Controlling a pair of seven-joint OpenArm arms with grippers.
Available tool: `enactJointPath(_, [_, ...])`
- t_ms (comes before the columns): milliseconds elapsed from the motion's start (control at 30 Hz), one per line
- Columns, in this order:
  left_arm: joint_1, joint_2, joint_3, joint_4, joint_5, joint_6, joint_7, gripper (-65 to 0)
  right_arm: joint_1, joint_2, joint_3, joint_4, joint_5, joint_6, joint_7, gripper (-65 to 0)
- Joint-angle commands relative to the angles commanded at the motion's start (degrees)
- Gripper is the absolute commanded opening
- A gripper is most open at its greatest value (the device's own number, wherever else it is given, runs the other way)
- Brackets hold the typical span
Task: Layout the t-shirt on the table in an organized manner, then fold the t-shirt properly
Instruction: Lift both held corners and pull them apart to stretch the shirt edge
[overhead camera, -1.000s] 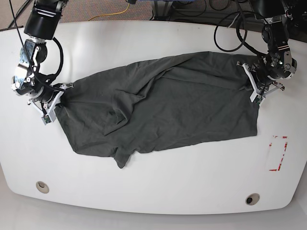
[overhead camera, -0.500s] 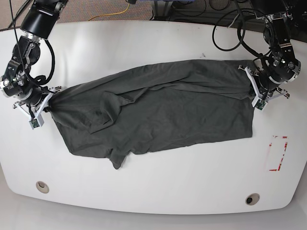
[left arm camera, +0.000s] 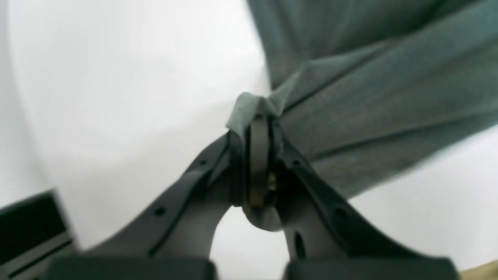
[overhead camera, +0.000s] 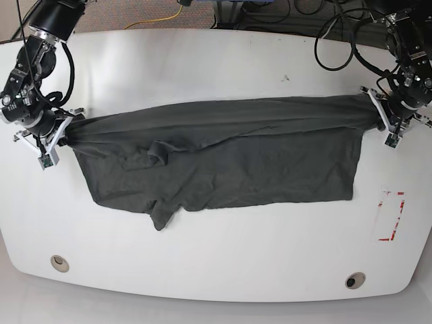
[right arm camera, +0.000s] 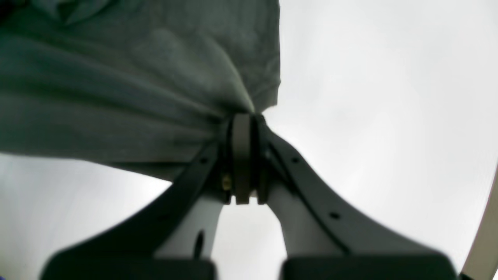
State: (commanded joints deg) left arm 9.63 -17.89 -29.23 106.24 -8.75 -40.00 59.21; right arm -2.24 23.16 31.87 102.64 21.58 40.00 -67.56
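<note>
The dark charcoal-grey, wrinkly cotton t-shirt [overhead camera: 223,158] lies across the middle of the large white smooth tabletop [overhead camera: 216,256], its far edge drawn into a taut band between the two arms while the near part sags in loose folds, with a sleeve-like flap [overhead camera: 160,217] poking toward the near-left. At the scene's right, the left gripper [overhead camera: 379,116] has its jaws pressed together on the cloth's far-right corner; the left wrist view shows a thick gathered fold of fabric caught between them. At the scene's left, the right gripper [overhead camera: 63,133] pinches a gathered bunch of the far-left corner.

The risk, as I judge it, is in the tension — the left hold looks deep, but more outward pull could still slip the cloth free, letting that end fall back into a heap. Lowering it unevenly could lock in the creases near the left-centre — the folded-over pocket of fabric [overhead camera: 156,152] there would then carry into every fold. The red tape rectangle [overhead camera: 391,214] at near-right lies apart from the cloth.
</note>
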Motion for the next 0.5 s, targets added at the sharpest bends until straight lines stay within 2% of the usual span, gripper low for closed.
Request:
enactJointPath(167, [1.1,-1.2,0.0,-0.1,0.0,0.0,0.0,-64.7,-2.1,-0.5,0.0,0.0,0.0,0.0,0.0,-65.0])
enactJointPath(267, [1.1,-1.2,0.1,-0.1,0.0,0.0,0.0,-64.6,-2.8,-1.9,0.0,0.1,-0.1,0.0,0.1,-65.0])
enactJointPath(500, [1.2,-1.2,0.2,-0.5,0.1,0.0,0.0,-64.4,-6.1,-2.6,-0.2,3.4,-0.1,0.0,0.1,-65.0])
